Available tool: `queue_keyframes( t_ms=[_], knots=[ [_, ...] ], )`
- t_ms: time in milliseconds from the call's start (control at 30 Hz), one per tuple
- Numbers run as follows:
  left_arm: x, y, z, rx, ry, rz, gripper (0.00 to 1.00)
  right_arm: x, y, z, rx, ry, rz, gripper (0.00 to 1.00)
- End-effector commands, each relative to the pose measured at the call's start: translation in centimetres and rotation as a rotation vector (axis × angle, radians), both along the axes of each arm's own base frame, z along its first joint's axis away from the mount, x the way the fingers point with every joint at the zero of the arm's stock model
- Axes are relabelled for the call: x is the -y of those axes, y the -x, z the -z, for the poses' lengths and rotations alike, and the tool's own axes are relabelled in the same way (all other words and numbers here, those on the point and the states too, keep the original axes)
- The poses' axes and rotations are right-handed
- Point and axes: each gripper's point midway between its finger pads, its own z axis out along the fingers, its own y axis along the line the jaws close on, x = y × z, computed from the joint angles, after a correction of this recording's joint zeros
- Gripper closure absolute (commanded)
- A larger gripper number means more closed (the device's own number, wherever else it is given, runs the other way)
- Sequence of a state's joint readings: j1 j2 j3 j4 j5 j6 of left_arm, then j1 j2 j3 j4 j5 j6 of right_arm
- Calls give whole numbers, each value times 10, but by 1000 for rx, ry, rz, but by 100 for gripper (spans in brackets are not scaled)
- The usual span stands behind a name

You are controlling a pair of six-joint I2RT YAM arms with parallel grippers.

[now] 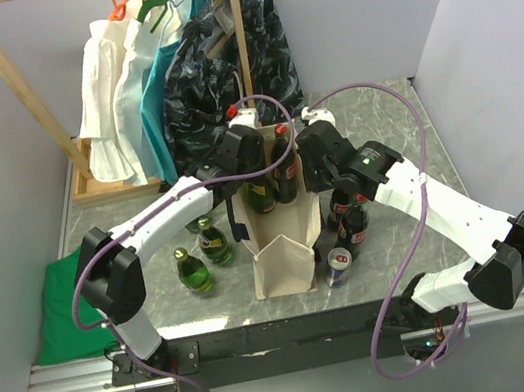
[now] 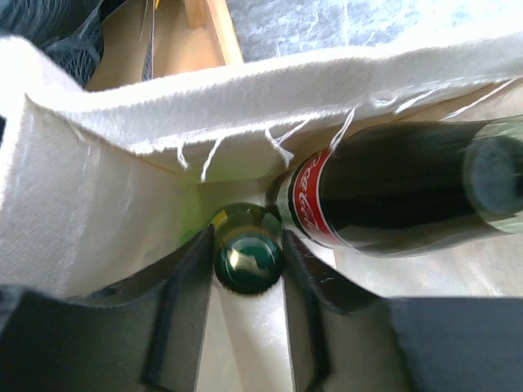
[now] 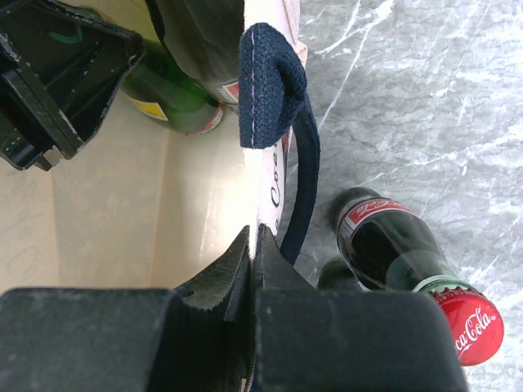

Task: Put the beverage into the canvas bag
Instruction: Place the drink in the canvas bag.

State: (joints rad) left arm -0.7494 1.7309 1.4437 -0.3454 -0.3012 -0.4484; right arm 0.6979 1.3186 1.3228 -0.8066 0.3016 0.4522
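The cream canvas bag [image 1: 284, 263] stands open-topped in the middle of the table, with navy handles [image 3: 272, 82]. My left gripper [image 1: 250, 176] reaches down into it, its fingers close against both sides of a green bottle's cap [image 2: 248, 260]. That green bottle [image 1: 260, 194] stands upright inside the bag next to a dark cola bottle [image 2: 392, 196]. My right gripper [image 3: 255, 245] is shut on the bag's right rim [image 3: 265, 175], pinching the fabric between its tips. The left gripper [image 2: 248, 271] hides the bottle's neck.
Two green bottles [image 1: 213, 240] [image 1: 192, 269] stand left of the bag. Cola bottles [image 1: 352, 216] and a can [image 1: 339, 266] stand to its right, under the right arm. A green cloth [image 1: 68, 306] lies at the left edge. A clothes rack [image 1: 169, 70] stands behind.
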Motion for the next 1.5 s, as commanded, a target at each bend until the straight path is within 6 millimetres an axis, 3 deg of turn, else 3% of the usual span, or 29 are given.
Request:
queue_keyframes(
  t_ms=[0, 167, 800, 1200, 1467],
  knots=[
    [4, -13, -24, 78, 48, -13, 53, -7, -4, -5, 19, -12, -12, 100],
    [3, -13, -25, 84, 49, -15, 46, -8, -5, -5, 23, -13, -11, 100],
    [1, -13, -49, 126, 62, -9, 34, -10, -7, -4, 19, -20, -12, 98],
    [0, -9, -83, 177, 104, -4, 31, -11, -7, -7, 25, -37, -4, 85],
    [6, -4, -119, 219, 145, 26, 29, -12, -8, -11, 30, -41, -1, 74]
  ],
)
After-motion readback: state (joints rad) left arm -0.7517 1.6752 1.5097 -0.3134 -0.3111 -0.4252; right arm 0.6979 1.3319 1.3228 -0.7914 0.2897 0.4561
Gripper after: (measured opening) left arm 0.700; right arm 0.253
